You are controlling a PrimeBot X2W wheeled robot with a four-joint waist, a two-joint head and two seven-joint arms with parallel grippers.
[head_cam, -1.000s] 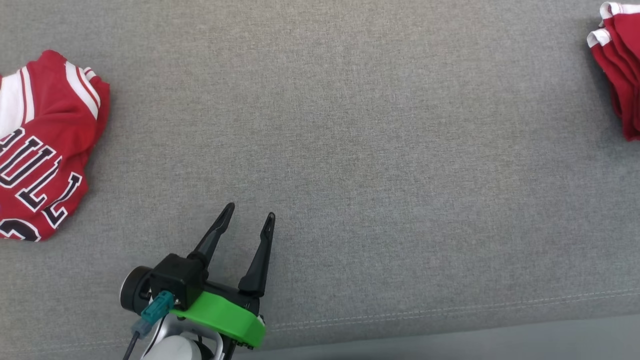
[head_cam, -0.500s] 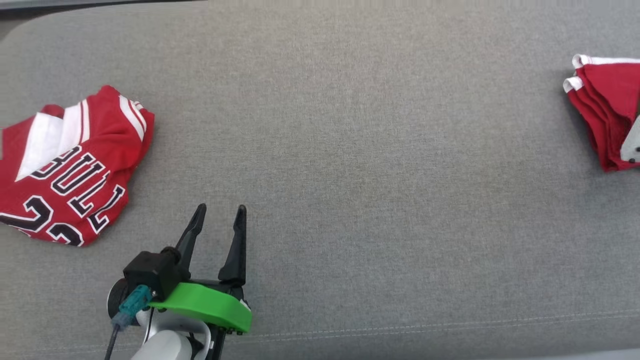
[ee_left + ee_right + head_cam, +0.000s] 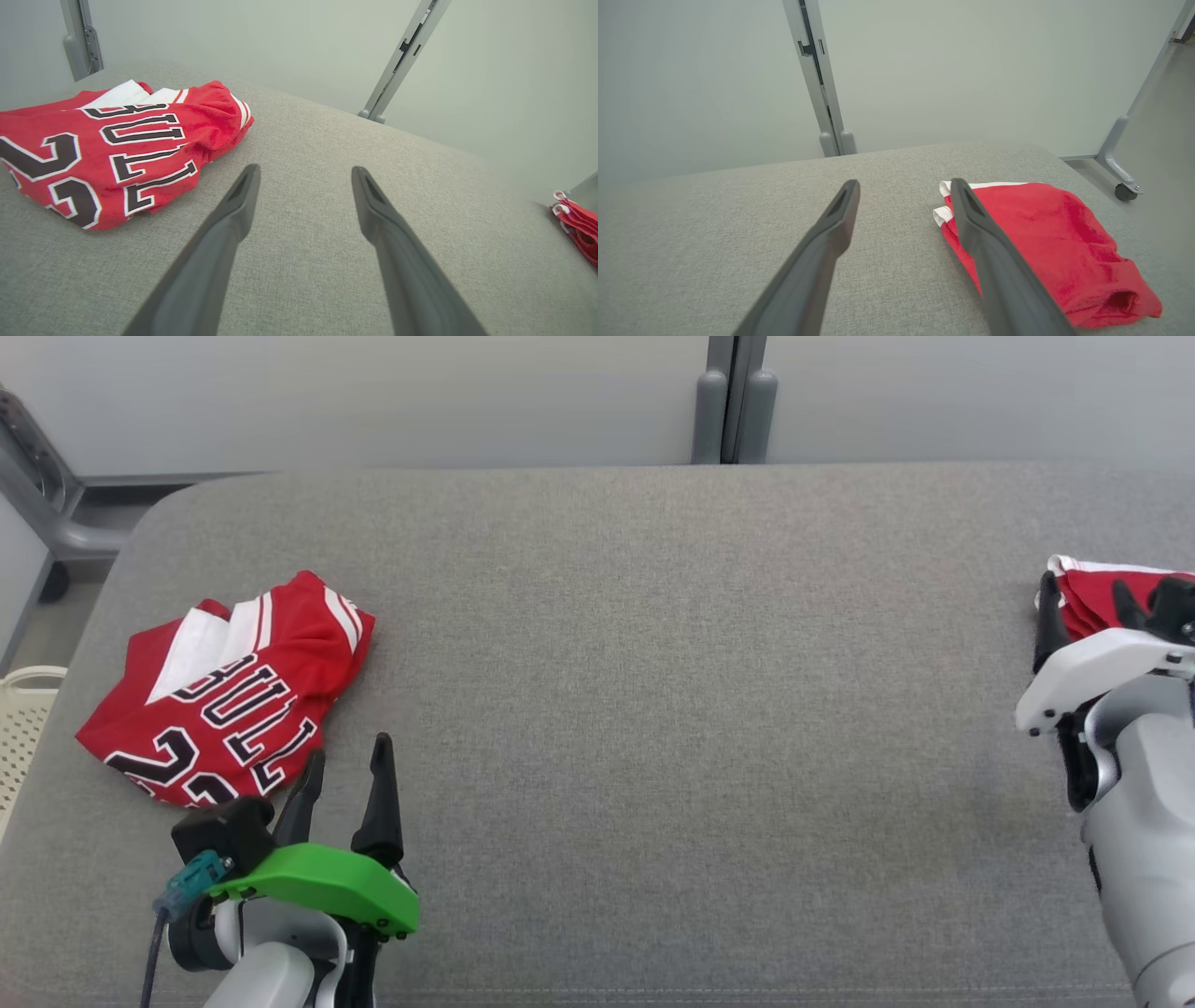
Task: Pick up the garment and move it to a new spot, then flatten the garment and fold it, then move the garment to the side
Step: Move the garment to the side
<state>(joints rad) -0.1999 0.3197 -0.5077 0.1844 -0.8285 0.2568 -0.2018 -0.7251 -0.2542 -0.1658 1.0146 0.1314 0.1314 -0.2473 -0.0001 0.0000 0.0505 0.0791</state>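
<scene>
The view has tilted up (wall (image 3: 373,392) now showing) and the right hand (image 3: 1083,590) has entered by the folded garment (image 3: 1045,233).

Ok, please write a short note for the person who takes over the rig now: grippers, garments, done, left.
Left gripper: open, empty, beside the lettered jersey.
Right gripper: open, empty, by the red garment at the right edge of the grey surface.
Done: the red garment looks folded and set aside.
Left: the jersey lies crumpled; probably pick it up, flatten, fold, move aside.
</scene>
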